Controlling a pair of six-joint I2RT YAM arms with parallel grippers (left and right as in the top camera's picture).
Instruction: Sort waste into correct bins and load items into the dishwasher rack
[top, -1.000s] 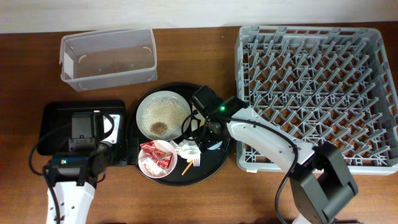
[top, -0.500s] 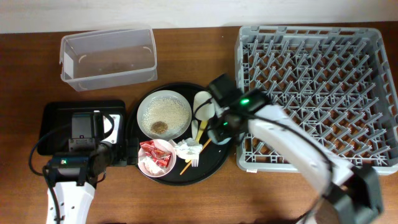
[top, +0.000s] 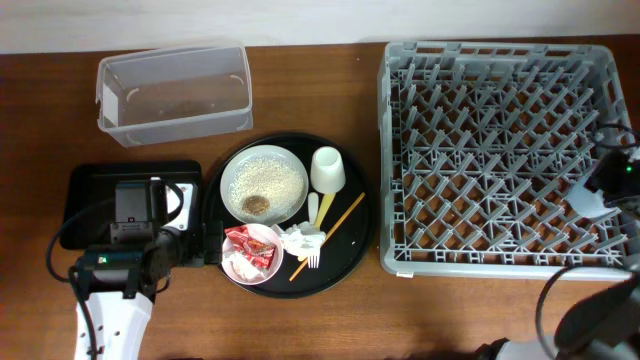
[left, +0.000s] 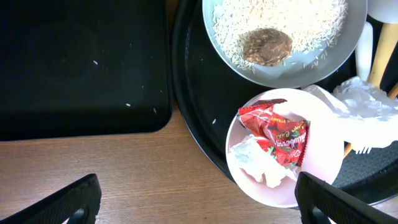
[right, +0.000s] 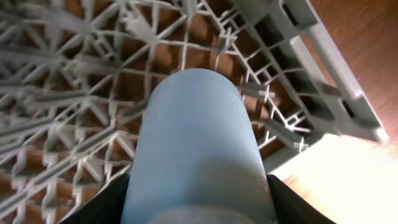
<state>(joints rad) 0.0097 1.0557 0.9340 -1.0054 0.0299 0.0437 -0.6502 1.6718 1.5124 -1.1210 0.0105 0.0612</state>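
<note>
The light blue cup (right: 196, 149) is clamped between the jaws of the right gripper (right: 196, 208), its long axis running straight out from the wrist, above the pegs at the right side of the dishwasher rack (top: 490, 48) and close to its right wall. Bare peg rows lie open to the left, so setting it down probably wants a small shift inward, away from that wall. The left gripper (left: 199, 202), jaws wide and empty, hovers beside the pink bowl (left: 320, 183), well apart from the rack.

Lab-like robot setup, wooden table (top: 300, 325), dishwasher rack (top: 450, 263)
</note>
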